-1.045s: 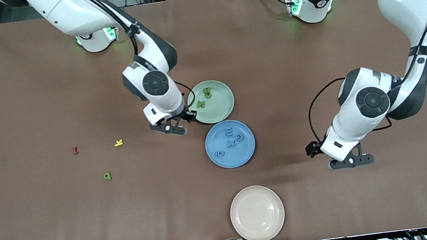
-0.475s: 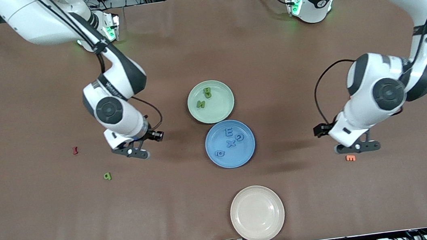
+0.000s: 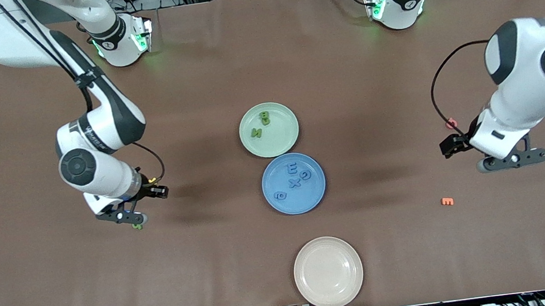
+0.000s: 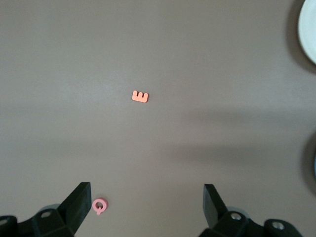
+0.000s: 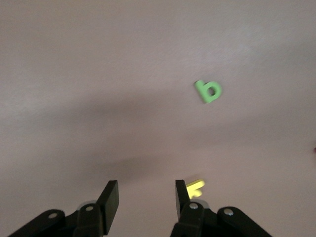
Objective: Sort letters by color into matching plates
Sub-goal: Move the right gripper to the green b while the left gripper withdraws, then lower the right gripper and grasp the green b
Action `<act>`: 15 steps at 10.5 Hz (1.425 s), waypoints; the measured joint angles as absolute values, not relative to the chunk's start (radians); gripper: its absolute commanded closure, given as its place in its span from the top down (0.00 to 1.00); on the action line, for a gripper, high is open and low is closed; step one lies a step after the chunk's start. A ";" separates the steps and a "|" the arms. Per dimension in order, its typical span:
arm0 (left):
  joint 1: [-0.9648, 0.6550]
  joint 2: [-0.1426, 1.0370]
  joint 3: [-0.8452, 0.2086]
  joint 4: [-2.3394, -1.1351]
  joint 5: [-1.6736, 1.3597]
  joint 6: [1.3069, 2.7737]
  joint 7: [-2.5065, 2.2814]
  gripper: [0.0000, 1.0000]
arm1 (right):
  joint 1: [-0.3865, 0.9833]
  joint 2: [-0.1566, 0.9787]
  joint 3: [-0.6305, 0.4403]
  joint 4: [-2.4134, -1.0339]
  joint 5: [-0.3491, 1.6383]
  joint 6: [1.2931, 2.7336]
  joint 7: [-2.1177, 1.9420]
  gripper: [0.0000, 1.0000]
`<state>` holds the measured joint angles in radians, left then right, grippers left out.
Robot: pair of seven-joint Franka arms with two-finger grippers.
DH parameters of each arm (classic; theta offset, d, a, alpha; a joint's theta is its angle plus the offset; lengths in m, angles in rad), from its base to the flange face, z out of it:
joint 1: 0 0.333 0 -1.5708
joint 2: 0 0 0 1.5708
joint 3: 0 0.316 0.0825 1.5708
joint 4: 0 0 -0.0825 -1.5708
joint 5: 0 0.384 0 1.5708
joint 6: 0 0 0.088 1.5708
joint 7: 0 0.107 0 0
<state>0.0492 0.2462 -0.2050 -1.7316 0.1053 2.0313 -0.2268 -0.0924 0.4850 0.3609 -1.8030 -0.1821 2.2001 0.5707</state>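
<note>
— Anything new with the right gripper [image 3: 122, 216]?

— No longer at the rim of the mint green plate [image 3: 281, 136]. Now hanging over the desk [image 3: 62, 303] toward the right arm's end, close by the loose green letter [image 5: 208, 91]. Fingers half apart, gripping nothing.

— And the left gripper [image 3: 512, 160]?

— Drawn off toward the left arm's end, fingers spread wide and empty. Uncovers an orange letter [image 3: 447, 201] and a pink letter [image 3: 451, 124], neither of them wanted.

— Meaning for the sort?

— Probably going for the one stray green piece in sight. Already two green letters [image 3: 256, 133] in the mint green plate and four blue letters [image 3: 292, 168] in the blue plate [image 3: 309, 200], just beside it and nearer the camera. Nothing blue to be seen loose on the desk. Worth minding the yellow letter [image 5: 196, 187], right by the right fingers.

— Cream plate [image 3: 331, 291]?

— Nearest the camera, holding nothing, no part in this.

— Surface and room?

— Plain brown matte covering, flat, faintly creased up by the bases. Metal framing and cables along the edges, green lights glowing on both bases.
</note>
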 measured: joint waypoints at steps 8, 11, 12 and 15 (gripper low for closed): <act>-0.001 0.029 -0.098 -1.742 0.007 1.901 -0.092 1.00 | -0.128 0.482 0.134 -1.802 -0.181 2.306 0.136 0.56; -0.001 -0.040 -0.074 -1.744 0.007 1.784 -0.018 1.00 | -0.133 0.509 0.119 -1.802 -0.181 2.378 0.092 0.55; -0.001 -0.056 -0.072 -1.744 0.007 1.764 -0.016 1.00 | -0.132 0.526 0.120 -1.800 -0.181 2.409 0.091 0.55; 0.009 -0.064 -0.071 -1.715 0.007 1.746 0.001 1.00 | -0.114 0.601 0.122 -1.755 -0.181 2.453 0.087 0.55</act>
<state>0.0088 -0.0641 -0.0712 -1.7147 0.0068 1.7456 0.0009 -0.1145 0.6012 0.1216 -1.7550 -0.1813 2.4526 0.0873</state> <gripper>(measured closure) 0.000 0.445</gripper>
